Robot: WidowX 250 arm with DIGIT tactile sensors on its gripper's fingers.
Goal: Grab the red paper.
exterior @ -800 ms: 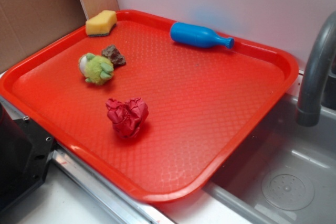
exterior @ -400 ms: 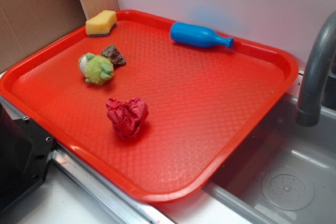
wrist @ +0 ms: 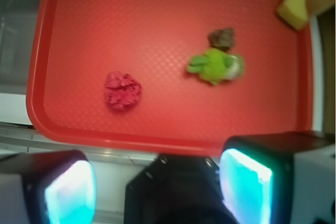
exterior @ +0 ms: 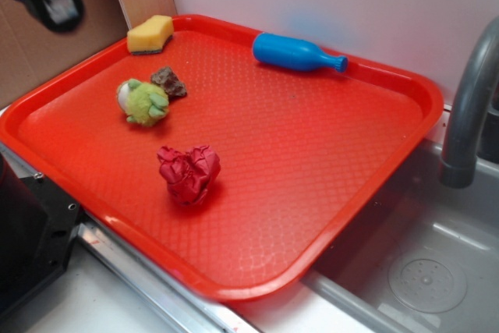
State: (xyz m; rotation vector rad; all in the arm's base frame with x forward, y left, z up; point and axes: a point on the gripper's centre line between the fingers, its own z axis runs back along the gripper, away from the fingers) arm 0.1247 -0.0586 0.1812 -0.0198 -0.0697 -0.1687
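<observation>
Paper (exterior: 189, 174) was not yet grabbed — it lay alone on the tray (exterior: 312, 154); fingers (wrist: 157, 182) were spread wide, holding nothing.

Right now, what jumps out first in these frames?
The big red tray fills the scene, beside a grey sink. The crumpled red paper sits alone near the tray's front edge, with a green plush and a blue bottle farther back. The gripper hangs high over the tray's edge, its fingers wide apart, touching nothing.
</observation>
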